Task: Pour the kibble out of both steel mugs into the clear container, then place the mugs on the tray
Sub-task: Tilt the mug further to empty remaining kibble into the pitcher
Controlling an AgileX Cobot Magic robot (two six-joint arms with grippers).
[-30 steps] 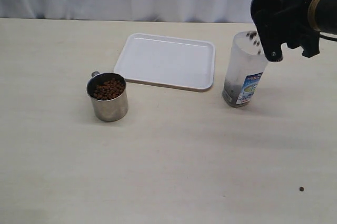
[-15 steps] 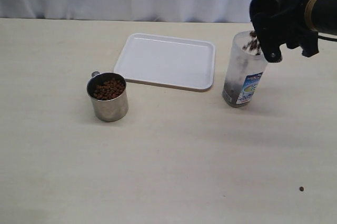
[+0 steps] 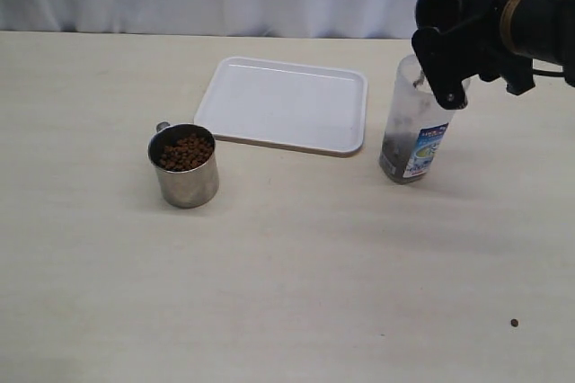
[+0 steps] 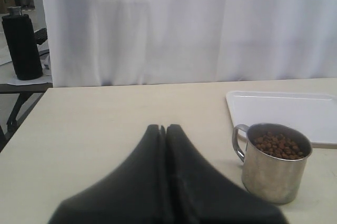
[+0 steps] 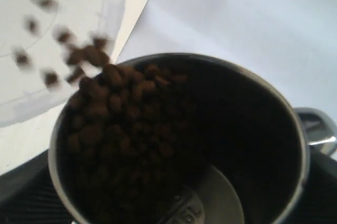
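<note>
While the right gripper [image 3: 449, 55] clamps the tipped mug [image 5: 226, 145] above the mouth of the clear container [image 3: 413, 127], kibble [image 5: 118, 124] slides toward the mug's lower lip; in the right wrist view several pellets hang blurred in mid-air between that lip and the container's see-through rim. Dark finger parts press against the mug on both sides, and its loop handle sticks out on the side away from the spill; part of the mug's bare steel bottom shows behind the heap of pellets.

The container stands upright on the table [image 3: 296, 275], just beside the right end of the tray [image 3: 287, 102] but not touching it; a dark layer of kibble lies in its bottom, and its blue-and-white label sits low on the side facing the exterior camera.

The full mug [image 3: 184, 167] stands upright near the tray's front left corner, apart from it, loaded with pellets almost to the brim; its handle points toward the back left.

The left gripper [image 4: 162, 128] has its two fingers pressed together with nothing between them; it hangs over bare table, with the full mug and the tray beyond its tips.

One stray pellet [image 3: 515, 322] lies on the table at the front right, well apart from everything else.
</note>
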